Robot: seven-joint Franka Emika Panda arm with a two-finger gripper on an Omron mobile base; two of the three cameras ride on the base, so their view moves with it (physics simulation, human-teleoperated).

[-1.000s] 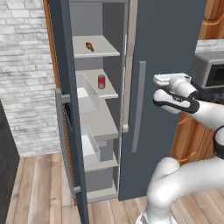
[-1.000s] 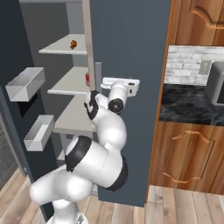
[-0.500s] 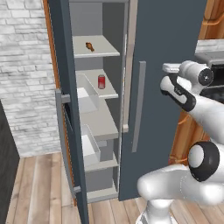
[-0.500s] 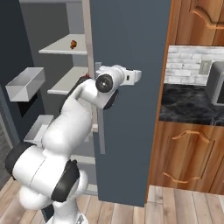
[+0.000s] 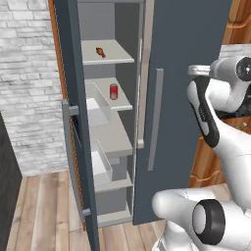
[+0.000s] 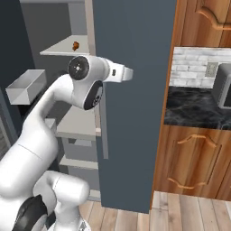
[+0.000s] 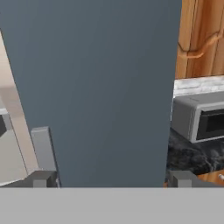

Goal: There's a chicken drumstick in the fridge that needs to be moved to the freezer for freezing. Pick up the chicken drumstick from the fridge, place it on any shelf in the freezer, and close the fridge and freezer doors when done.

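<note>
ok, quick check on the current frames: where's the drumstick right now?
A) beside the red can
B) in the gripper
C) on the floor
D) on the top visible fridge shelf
D: the chicken drumstick lies on the top visible shelf of the fridge, one shelf above the red soda can; the gripper stands open before the door, holding nothing.
</note>
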